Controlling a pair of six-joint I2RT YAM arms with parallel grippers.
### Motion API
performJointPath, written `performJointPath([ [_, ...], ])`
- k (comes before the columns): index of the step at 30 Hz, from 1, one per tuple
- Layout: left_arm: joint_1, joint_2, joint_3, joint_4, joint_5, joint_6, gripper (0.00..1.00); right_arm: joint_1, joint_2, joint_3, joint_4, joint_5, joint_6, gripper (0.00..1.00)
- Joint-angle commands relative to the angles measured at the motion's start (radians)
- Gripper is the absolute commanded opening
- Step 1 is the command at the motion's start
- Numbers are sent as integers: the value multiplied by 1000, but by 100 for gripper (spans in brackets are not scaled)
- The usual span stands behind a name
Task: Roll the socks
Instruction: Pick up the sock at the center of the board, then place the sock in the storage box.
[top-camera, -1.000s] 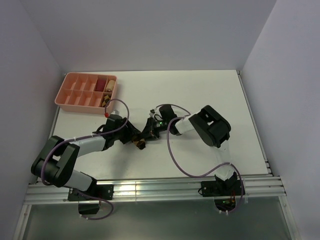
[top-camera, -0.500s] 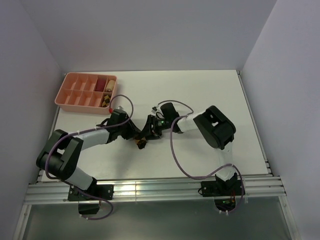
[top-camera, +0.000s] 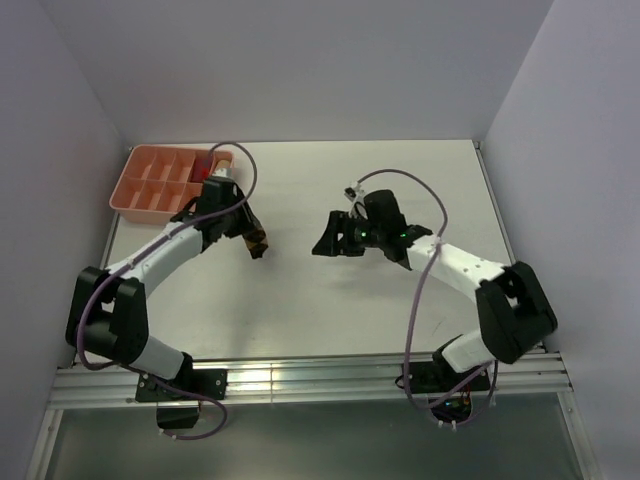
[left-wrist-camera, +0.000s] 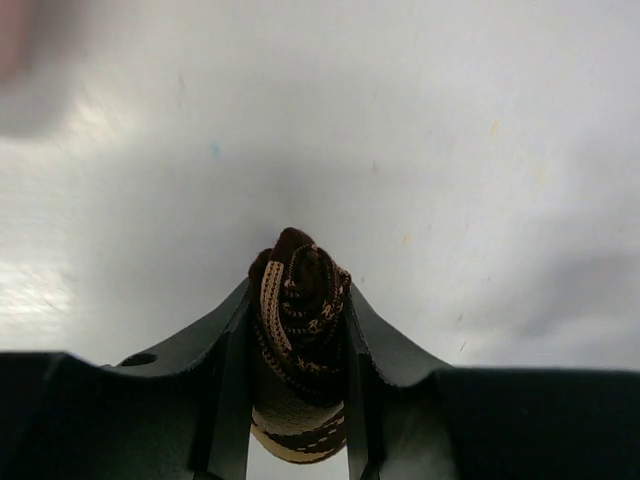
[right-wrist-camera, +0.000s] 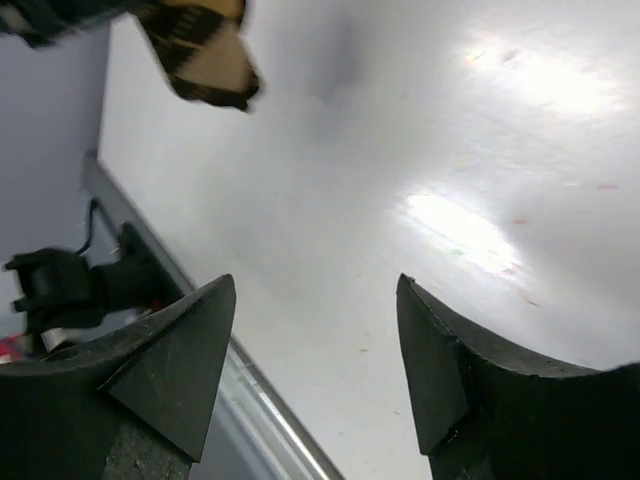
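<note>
The socks, dark brown with a tan-orange pattern, are wound into one tight roll. My left gripper is shut on this roll, which sticks out past the fingertips above the white table. From above, the socks hang at the tip of the left gripper, left of the table's middle. My right gripper stands apart to the right, open and empty. In the right wrist view the right gripper shows only table between its fingers, and the socks are blurred at the top left.
A pink divided tray sits at the back left corner, partly covered by the left arm. White walls enclose the table on three sides. A metal rail with both arm bases runs along the near edge.
The two grippers were together on the socks at the table's middle. Now the right gripper has opened and drawn back to the right, and the left has carried the roll up-left toward the tray.
</note>
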Motion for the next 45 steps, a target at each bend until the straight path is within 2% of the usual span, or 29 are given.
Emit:
performJointPath([
  [1,61,-79,138,-42,-28,174,0,-16,-175,2,-105,192,-159,73],
  [4,122,-102,182,-19,-36,294,0,-19,-322,22,-159,286,-212,76],
  [8,228,-110,194,62,22,441,0,-22,-486,51,-193,411,-253,87],
  [12,338,-39,234,93,165,548,0,-22,-543,88,-245,449,-263,89],
  [17,473,80,289,177,336,576,0,-22,-559,82,-264,427,-261,89],
  [21,490,154,323,209,360,650,0,-22,-553,73,-280,433,-275,89],
  [31,521,281,404,277,444,671,0,-22,-503,79,-299,423,-270,89],
  [37,524,349,447,243,450,684,1,-22,-473,94,-316,424,-275,88],
  [45,526,384,410,171,411,768,0,-24,-442,85,-303,433,-279,88],
])
